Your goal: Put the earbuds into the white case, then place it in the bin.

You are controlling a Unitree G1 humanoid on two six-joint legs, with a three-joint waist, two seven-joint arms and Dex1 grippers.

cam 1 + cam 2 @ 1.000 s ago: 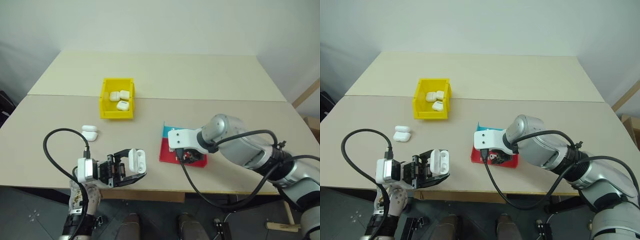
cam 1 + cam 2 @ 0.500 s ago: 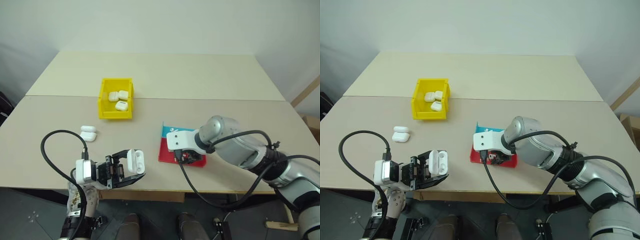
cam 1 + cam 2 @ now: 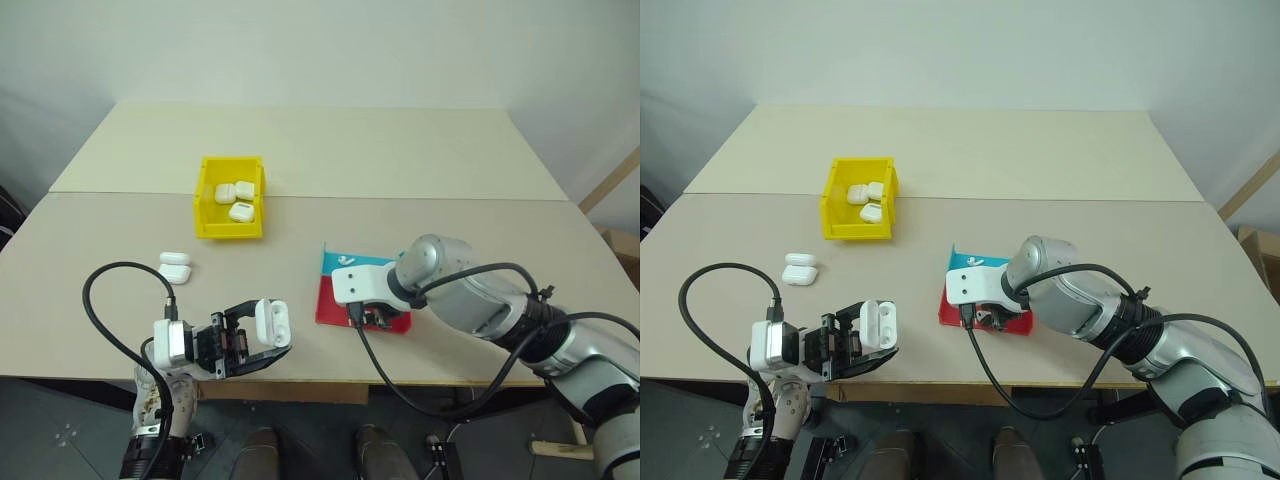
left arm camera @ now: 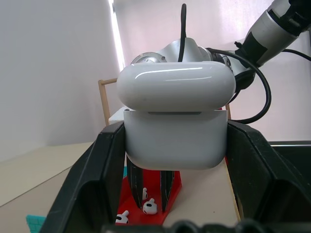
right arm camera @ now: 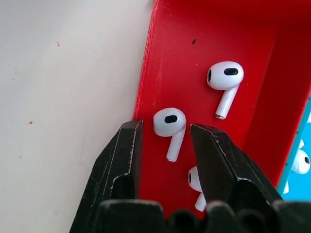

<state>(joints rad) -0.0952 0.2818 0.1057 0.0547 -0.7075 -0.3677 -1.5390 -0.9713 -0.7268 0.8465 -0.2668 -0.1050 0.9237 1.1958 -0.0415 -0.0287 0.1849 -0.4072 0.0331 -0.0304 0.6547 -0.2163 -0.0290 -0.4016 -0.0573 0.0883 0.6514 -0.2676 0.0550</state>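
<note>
Left gripper (image 3: 262, 345) sits at the near desk edge, fingers clamped on a white case (image 3: 272, 322), lid flipped up. Looks staged that way so the open mouth faces the right arm and an earbud can drop straight in.

Right gripper (image 5: 163, 141) points down into the red tray (image 5: 252, 63). Fingers are partly spread, straddling one earbud (image 5: 170, 124) on the tray floor, apart from it on both sides. Not pinched yet, judging by the gaps. A second earbud (image 5: 225, 77) lies just beyond, a third (image 5: 197, 184) partly under the right finger. The blue half of the tray (image 3: 962, 261) holds more. Risk: the stem is thin and glossy, so it could squirt out on closing; the neighbour bud is near enough to get nudged.

One spare case rests on the desk left of centre, well apart from both arms.

Farther back, the yellow bin (image 3: 205, 205) already holds three cases (image 3: 238, 198). That is the final drop point; the held case goes there after loading.

Desk (image 3: 400, 160) is plain beige, two tops butted with a seam behind the bin. Bare white wall beyond, a wooden strip at far right.
</note>
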